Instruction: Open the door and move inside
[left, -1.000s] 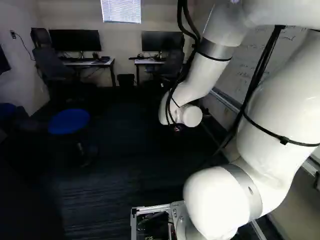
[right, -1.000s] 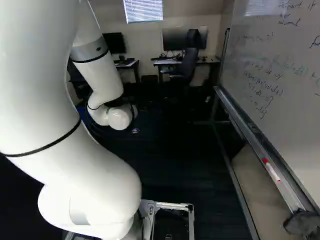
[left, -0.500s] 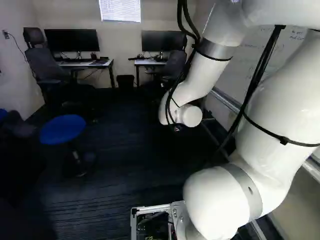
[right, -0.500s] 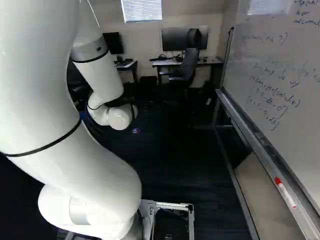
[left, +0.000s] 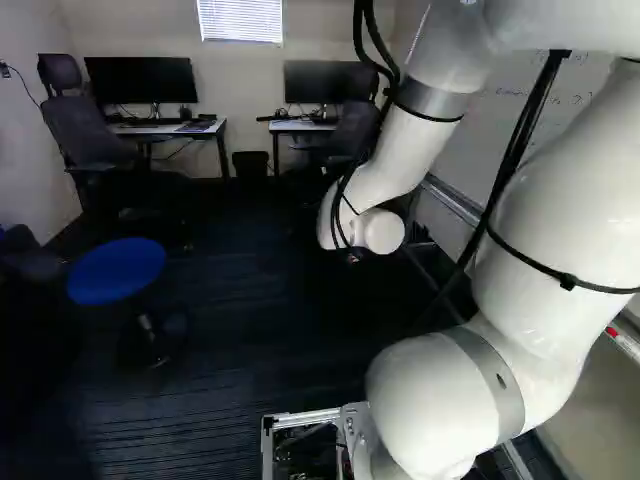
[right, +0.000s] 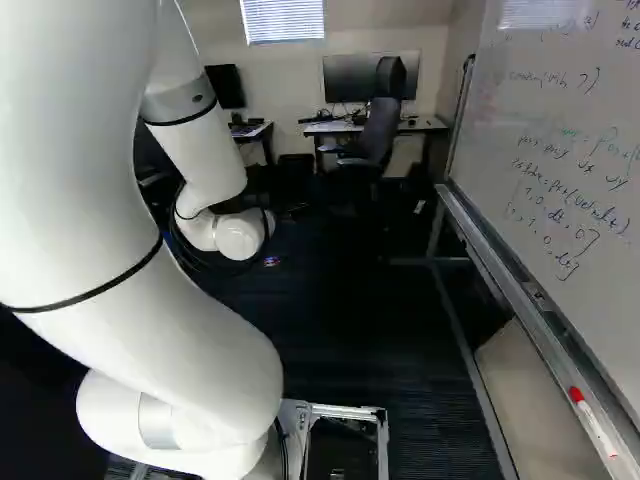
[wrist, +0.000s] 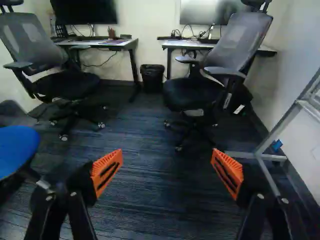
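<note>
Ok so, far left of the left base view there's a blue stool (left: 117, 271), with a dark office chair (left: 90, 140) behind it next to a tabletop (left: 140, 129) carrying a monitor (left: 142, 85). Then a black bin (left: 251, 165). Fingers (wrist: 111, 162) are spread wide, nothing pinched, dark carpet (wrist: 165, 195) showing between them. Can't tell where the door is relative to them, tbh. Next, another tabletop (right: 420, 124) with a chair (right: 380, 130) at it, then a whiteboard (right: 540, 130), red-capped marker (right: 598, 428) on its ledge.
</note>
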